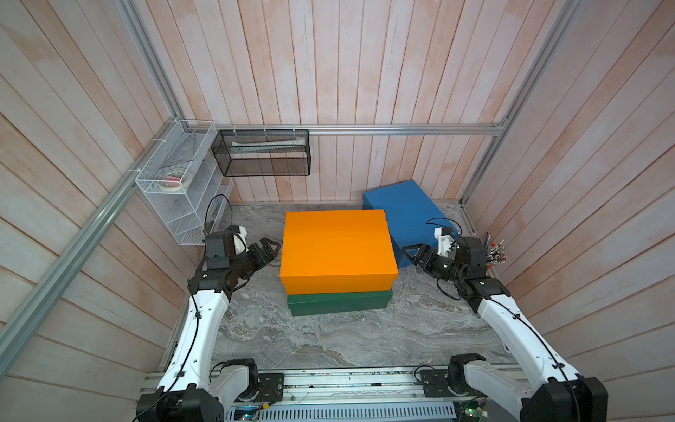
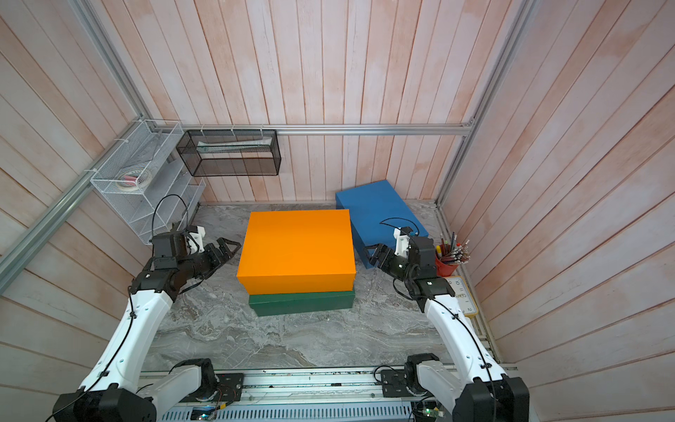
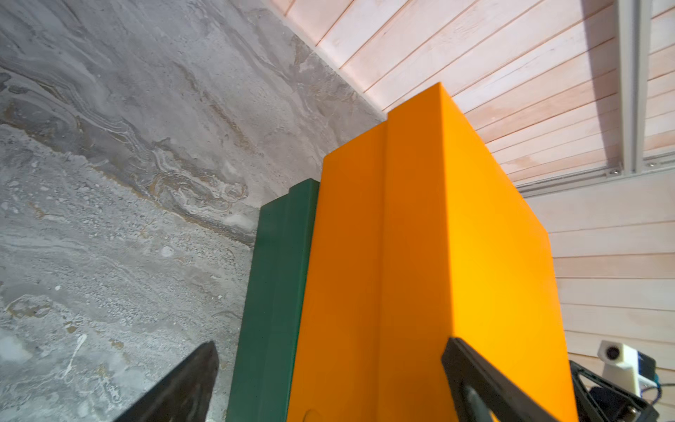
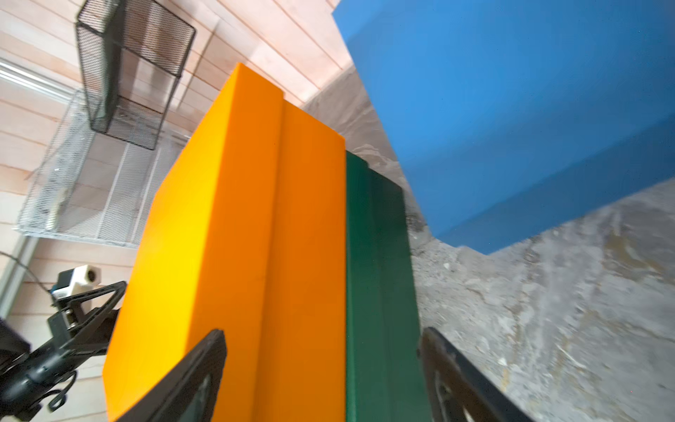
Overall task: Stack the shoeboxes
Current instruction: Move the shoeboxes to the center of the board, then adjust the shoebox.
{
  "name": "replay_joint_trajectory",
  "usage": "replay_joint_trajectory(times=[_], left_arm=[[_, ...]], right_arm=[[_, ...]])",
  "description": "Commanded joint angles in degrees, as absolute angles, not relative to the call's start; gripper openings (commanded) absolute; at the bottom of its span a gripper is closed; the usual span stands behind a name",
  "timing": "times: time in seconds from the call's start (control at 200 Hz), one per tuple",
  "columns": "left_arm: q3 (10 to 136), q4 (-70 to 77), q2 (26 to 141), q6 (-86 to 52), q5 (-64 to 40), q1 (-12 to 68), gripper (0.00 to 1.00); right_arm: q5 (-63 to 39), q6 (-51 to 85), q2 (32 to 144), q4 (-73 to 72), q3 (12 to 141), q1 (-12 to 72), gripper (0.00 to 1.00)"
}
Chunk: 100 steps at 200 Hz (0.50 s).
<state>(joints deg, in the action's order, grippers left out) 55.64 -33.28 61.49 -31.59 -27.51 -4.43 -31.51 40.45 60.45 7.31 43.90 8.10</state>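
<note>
Squarely between left tool (image 1: 271, 249) and right tool (image 1: 409, 255), orange shoebox (image 1: 336, 248) atop green shoebox (image 1: 339, 303).

We see a grey marbled table (image 1: 328, 339) running out to the plank walls. The dark green shoebox (image 1: 339, 303) lies flat on its middle. The blue shoebox (image 1: 405, 212) sits at the far right, turned askew to the green one. Against the right edge stands a red cup (image 2: 446, 266) of pencils, and just nearer lies a clock (image 2: 464, 296), partly hidden.
</note>
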Motion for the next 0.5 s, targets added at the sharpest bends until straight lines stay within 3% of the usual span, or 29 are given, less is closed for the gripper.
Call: replay_joint_trajectory(times=[0.0,0.495], left_arm=[[57.5,-34.1,61.1,-30.3,-31.5,-3.6,1.0],[56.0,-35.6,58.1,-33.4,-34.5,3.1,1.0]], right_arm=[[-39.1,41.0,63.7,0.7,46.8,8.5,0.87],[-46.2,42.5,73.0,-8.1,50.6,13.4,0.88]])
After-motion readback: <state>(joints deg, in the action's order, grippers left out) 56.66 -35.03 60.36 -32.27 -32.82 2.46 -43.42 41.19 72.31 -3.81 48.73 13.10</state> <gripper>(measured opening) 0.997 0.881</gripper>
